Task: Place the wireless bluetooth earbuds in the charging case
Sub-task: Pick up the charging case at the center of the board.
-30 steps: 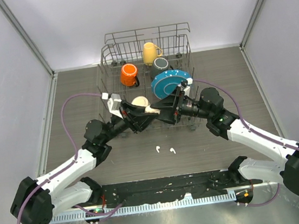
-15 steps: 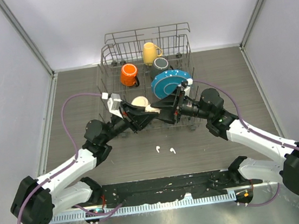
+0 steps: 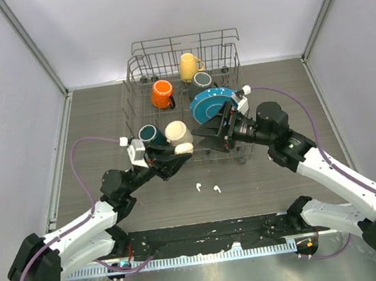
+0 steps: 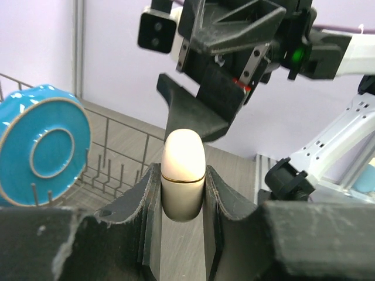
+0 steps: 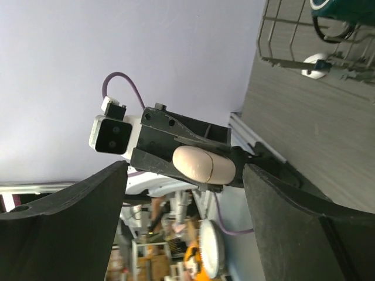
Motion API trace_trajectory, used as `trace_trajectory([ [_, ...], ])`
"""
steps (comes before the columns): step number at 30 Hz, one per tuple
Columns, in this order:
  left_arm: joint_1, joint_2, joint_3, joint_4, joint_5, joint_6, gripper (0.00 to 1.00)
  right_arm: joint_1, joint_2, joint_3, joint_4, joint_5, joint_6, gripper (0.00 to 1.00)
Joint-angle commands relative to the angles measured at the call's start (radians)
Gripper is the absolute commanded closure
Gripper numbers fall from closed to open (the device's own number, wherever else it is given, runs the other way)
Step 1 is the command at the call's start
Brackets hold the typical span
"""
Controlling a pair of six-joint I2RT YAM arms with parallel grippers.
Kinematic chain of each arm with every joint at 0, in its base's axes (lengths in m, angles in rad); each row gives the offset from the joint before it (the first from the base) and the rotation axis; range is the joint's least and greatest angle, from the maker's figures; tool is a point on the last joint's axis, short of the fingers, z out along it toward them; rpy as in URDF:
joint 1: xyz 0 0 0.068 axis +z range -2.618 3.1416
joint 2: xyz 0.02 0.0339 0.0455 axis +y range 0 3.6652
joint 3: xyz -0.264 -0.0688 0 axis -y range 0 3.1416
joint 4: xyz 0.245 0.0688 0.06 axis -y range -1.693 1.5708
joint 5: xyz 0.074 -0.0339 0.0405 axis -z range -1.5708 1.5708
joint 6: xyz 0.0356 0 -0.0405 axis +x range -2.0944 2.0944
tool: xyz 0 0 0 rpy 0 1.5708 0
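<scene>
- Cream plastic charging case [image 4: 183, 172], lid closed, sits pinched between the fingers of the left gripper [image 3: 174, 154], held up in front of the dish rack [image 3: 184, 52].
- The right gripper [image 3: 211, 136] faces it, jaws wide and empty, not touching it.
- Two earbuds [image 3: 198, 187] lie loose on the table [image 3: 281, 170], close together.
- Step in hand, as I judge it: presenting the case. The next move calls for flipping the lid open, then fetching an earbud.

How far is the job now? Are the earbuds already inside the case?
Done: the left claw grips the case. In hand: the case looks closed, and the right claw is open beside it. Left: one earbud and the other earbud lie on the table, not inserted.
</scene>
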Motion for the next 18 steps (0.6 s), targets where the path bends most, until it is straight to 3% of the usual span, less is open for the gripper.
trace_trajectory([
  [1, -0.005, -0.108, -0.052, 0.139, -0.025, 0.154, 1.00, 0.005, -0.070, 0.113, -0.250, 0.070, -0.314, 0.15],
  [6, -0.003, -0.162, -0.091, 0.125, -0.028, 0.186, 1.00, 0.005, -0.104, 0.168, -0.481, 0.170, -0.554, 0.15],
  [11, -0.005, -0.152, -0.100, 0.142, -0.004, 0.179, 1.00, 0.008, -0.104, 0.214, -0.523, 0.113, -0.644, 0.15],
  [18, -0.005, -0.086, -0.112, 0.254, 0.001, 0.122, 1.00, 0.054, -0.057, 0.242, -0.500, 0.115, -0.646, 0.15],
])
